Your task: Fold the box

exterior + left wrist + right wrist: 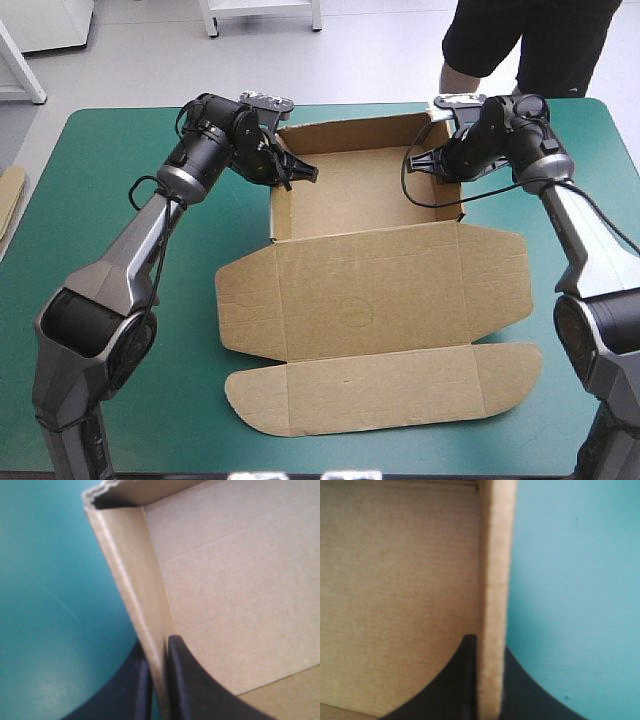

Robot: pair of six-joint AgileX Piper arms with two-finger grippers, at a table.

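The box [370,290] sits mid-way across the table [90,220], an open tray with its lid flat on the near side. Your left gripper [159,652] and right gripper [487,645] each pinch 1 side wall. The walls look set; the next move is likely to release without tipping them.

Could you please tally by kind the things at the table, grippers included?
Brown box: 1
Grippers: 2, the left gripper and the right gripper, each pinching a side wall
Spare board at the table's left edge: 1
Total: 4
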